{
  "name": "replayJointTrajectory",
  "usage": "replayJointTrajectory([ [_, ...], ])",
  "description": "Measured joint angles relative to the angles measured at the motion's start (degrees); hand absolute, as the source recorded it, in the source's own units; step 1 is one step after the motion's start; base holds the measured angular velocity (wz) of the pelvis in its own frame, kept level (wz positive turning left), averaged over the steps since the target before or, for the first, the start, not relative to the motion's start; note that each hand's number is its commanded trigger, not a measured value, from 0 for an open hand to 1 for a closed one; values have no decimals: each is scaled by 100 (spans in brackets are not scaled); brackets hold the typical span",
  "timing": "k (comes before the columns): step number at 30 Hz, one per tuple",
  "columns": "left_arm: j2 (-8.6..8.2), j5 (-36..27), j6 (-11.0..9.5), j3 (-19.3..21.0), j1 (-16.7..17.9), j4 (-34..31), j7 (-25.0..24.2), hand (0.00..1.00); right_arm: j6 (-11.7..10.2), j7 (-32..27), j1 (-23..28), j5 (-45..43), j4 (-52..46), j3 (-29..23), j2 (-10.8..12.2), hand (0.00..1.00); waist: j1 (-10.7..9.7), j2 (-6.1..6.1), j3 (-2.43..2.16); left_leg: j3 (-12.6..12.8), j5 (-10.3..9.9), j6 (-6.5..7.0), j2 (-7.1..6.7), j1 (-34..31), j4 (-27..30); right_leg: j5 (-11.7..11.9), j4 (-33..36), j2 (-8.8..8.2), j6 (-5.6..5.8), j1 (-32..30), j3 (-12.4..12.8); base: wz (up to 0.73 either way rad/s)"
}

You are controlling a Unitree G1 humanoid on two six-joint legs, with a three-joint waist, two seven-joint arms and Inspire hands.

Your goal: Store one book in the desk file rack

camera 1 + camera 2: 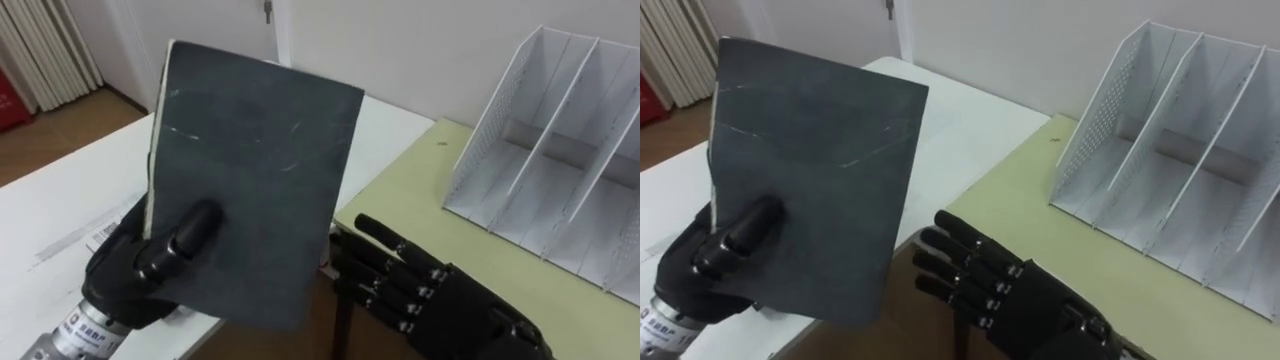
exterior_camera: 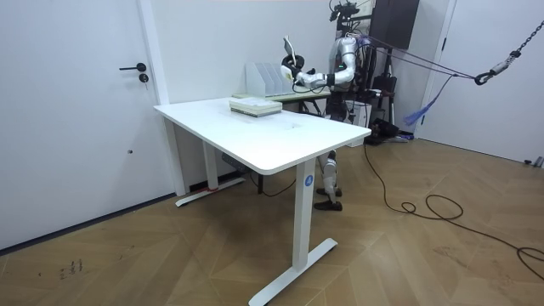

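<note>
A dark grey book (image 1: 255, 180) (image 1: 810, 170) stands upright in the air, its cover facing me. My left hand (image 1: 150, 265) (image 1: 715, 265) is shut on its lower left corner, thumb across the cover. My right hand (image 1: 420, 290) (image 1: 990, 285) hangs open low in the middle, fingers straight and pointing left, just right of the book and apart from it. The white file rack (image 1: 560, 150) (image 1: 1180, 140) with upright dividers stands on the yellow-green desk (image 1: 420, 200) to the right. In the room view the book (image 2: 291, 53) is held up next to the rack (image 2: 268, 78).
A white table (image 1: 60, 215) (image 2: 263, 132) lies to the left, with a stack of books (image 2: 253, 105) on it. Its edge meets the yellow-green desk. A wall and a door stand behind.
</note>
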Motion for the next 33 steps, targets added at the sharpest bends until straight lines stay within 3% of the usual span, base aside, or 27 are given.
replayJointTrajectory([
  [12, 133, -3, 0, -369, 0, 10, -20, 100, 53, 51, -28, 24, 0, 78, -1, 0, -38, -21, 43, 4, -1, -3, 3, -116, 46, -5, 3, 2, -6, -93, -3, 0],
  [17, 333, -2, 19, -627, 1, 20, -127, 100, 56, 39, -32, 28, 1, 134, -15, 0, -145, -69, 28, 8, -1, -3, 6, -157, 63, -6, -14, -5, -8, -88, -55, 7],
  [26, 424, 62, 24, -756, 9, 178, -461, 100, 56, -53, -34, 56, 1, 147, -74, 0, -160, -60, 31, 24, -4, -7, 13, -166, 80, -6, -8, -6, -8, -111, -67, 0],
  [33, 782, 286, 83, -1163, 26, 374, -511, 100, 56, -167, -111, 59, 7, 288, -361, 0, -167, -2, 39, 53, -3, -6, 18, -206, 91, -5, 26, -6, -10, -180, -44, -2],
])
